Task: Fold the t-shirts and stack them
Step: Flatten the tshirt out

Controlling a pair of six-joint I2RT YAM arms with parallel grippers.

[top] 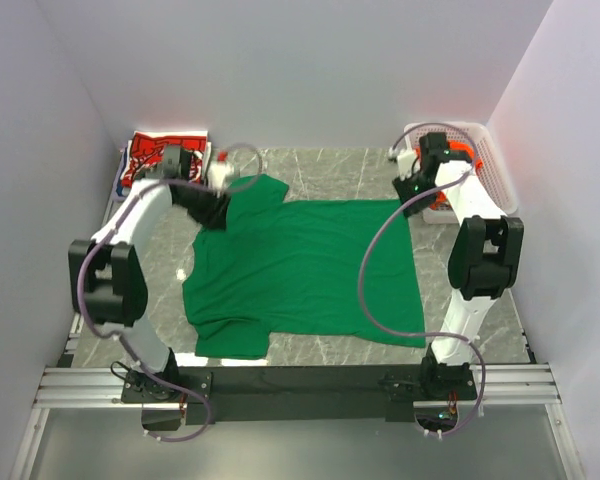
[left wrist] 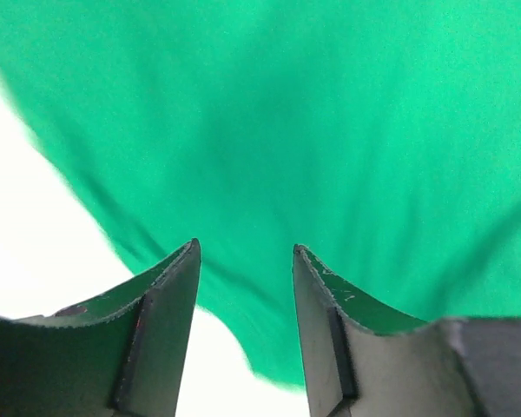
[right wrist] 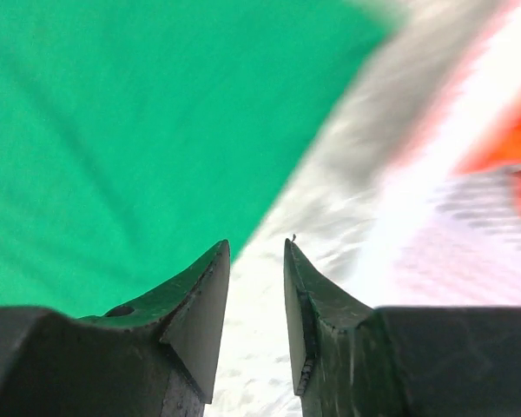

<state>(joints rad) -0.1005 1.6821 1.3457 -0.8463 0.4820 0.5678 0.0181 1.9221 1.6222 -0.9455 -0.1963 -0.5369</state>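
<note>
A plain green t-shirt (top: 300, 265) lies spread flat on the marble table (top: 330, 170). My left gripper (top: 213, 207) hangs over its far left sleeve. In the left wrist view the left gripper (left wrist: 246, 249) is open, with the green t-shirt (left wrist: 269, 130) below it and nothing pinched between the fingers. My right gripper (top: 414, 192) is at the shirt's far right corner. It stands open (right wrist: 256, 245) over bare table, just beside the green t-shirt (right wrist: 130, 130). A red t-shirt with white lettering (top: 160, 155) lies folded at the back left. An orange t-shirt (top: 464, 150) sits in the basket.
The white mesh basket (top: 490, 165) stands at the back right corner, close behind the right arm; its wall (right wrist: 469, 234) fills the right of the right wrist view. White walls close in the table on three sides. Light purple cables loop from both arms over the shirt.
</note>
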